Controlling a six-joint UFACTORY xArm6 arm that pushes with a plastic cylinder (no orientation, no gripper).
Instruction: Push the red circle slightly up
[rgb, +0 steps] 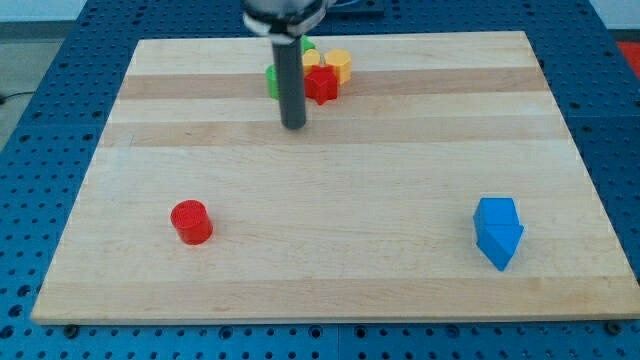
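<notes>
My tool was a plain dark rod with nothing to part or clamp, and it held nothing. My tip (294, 125) rested on the desk (400, 200) in the upper middle of the view, just below a small huddle of blocks near the view's top edge.

That huddle was partly hidden behind the rod. I could make out a red block (322, 85) with a jagged, star-like outline just to the right of the rod, a yellow block (339, 64) above and right of it, touching or nearly so, and a green block (272, 80) peeking out on the rod's left side. A sliver of more green showed at the top of the group, though I could not tell its shape.

The red circle (191, 221) sat well apart from my tip, down toward the view's lower left, standing alone on the pale wood with no other block near it.

Far over on the view's lower right lay two blue blocks touching, a cube-like one above a triangle pointing downward, well away from both my tip and the red circle.
</notes>
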